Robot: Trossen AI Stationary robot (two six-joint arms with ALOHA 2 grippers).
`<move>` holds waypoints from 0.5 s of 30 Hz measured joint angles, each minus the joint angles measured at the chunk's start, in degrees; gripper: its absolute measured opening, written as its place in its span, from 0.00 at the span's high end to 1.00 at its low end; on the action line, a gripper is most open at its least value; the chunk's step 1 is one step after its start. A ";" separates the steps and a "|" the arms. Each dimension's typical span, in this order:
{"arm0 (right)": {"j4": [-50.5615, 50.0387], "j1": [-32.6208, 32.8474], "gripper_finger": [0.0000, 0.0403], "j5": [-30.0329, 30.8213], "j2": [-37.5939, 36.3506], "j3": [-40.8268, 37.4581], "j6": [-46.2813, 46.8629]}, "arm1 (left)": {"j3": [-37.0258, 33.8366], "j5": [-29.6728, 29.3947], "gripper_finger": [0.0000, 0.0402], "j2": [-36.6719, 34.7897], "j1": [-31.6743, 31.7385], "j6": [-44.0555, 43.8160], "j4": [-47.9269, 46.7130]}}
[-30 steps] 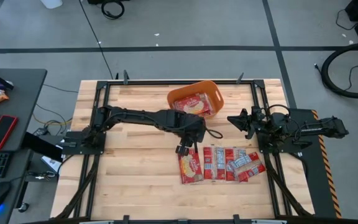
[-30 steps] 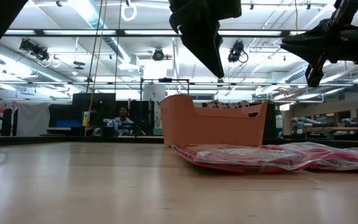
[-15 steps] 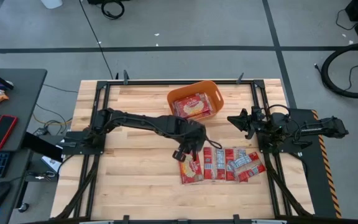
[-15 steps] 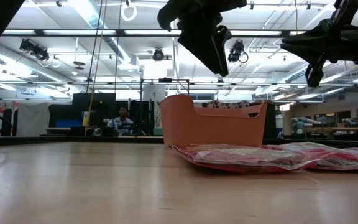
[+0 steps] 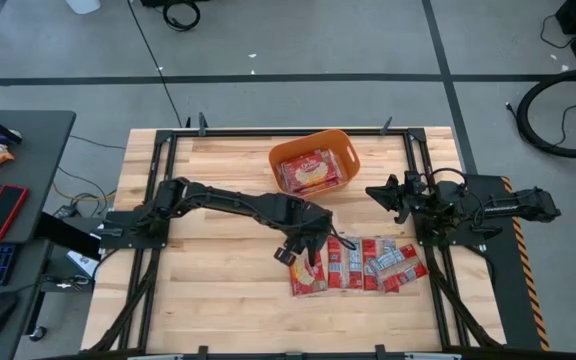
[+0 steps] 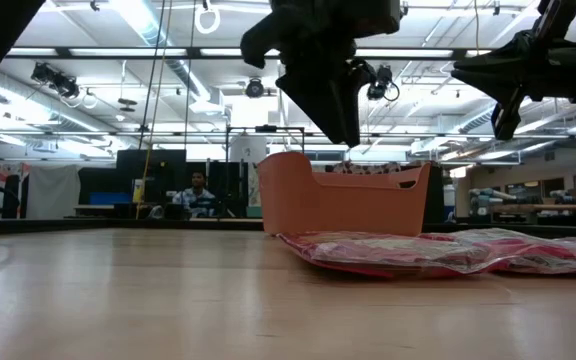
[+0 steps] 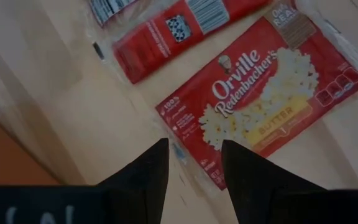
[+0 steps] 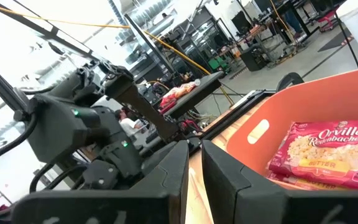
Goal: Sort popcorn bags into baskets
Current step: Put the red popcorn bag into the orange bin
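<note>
While the left tool [image 5: 303, 248] hangs well above the bench [image 5: 208, 290] at the centre of the high view, its fingers [image 7: 145, 180] are seen spread a little, with nothing between them. Below it, at the lower centre, the large bag [image 7: 263, 109] lies flat at the left end of a row of bags [image 5: 373, 264], a narrow bag [image 7: 185, 31] just beside it. Another large bag [image 8: 331, 152] is seen in the tub [image 5: 313, 163] at the upper centre. Each bag is judged light, thin and limp, with a slick wrapper that is likely to slip or fold. A hold is best taken at a free edge or corner, pinched firmly, since the flat face offers nothing to grip. The right tool [image 5: 380, 191] waits at the right of the bench, fingers nearly pressed together, empty.
</note>
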 joint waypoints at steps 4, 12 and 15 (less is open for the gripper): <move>-0.01 0.00 0.87 0.02 -0.01 0.00 0.00 | 0.00 0.03 0.62 0.00 -0.05 -0.65 0.07; -0.05 0.00 0.87 0.03 -0.01 0.00 0.00 | 0.00 -0.01 0.62 0.00 -0.26 -1.66 -0.58; -0.03 0.01 0.87 0.03 -0.01 0.00 0.00 | 0.00 -0.01 0.62 0.00 -0.40 -2.46 -0.57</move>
